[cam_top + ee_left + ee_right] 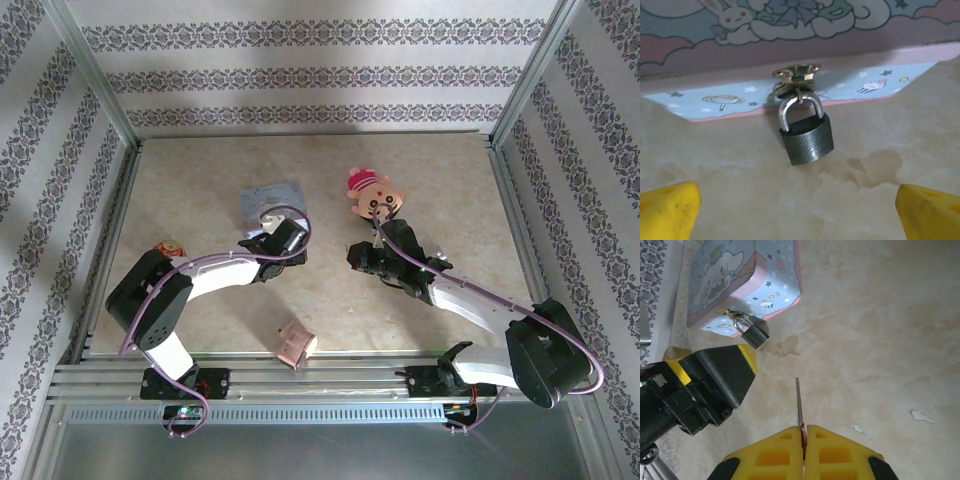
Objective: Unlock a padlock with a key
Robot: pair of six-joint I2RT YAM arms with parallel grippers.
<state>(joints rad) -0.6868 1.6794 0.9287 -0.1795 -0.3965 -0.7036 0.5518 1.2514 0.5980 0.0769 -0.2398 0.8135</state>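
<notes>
The small dark padlock [807, 137] with a silvery shackle hangs from the brass hasp [797, 77] of the pale-blue cartoon tin [790, 30] and rests on the table. My left gripper [799, 215] is open just short of it, its yellow fingertips [667, 210] wide apart on either side and touching nothing. My right gripper [804, 432] is shut on the key [798, 402], whose thin blade sticks out forward. From the right wrist, the padlock [754, 334] lies ahead and to the left, well apart from the key tip. From above, the left gripper [268, 232] sits at the tin [270, 200] and the right gripper [357, 255] is to its right.
A peach-and-pink doll lies behind the right gripper. A pinkish-copper boxy object [296, 343] sits near the front rail, and a small red-and-yellow item [170, 247] lies by the left arm. The left gripper's black finger [720, 375] stands close to the key's left.
</notes>
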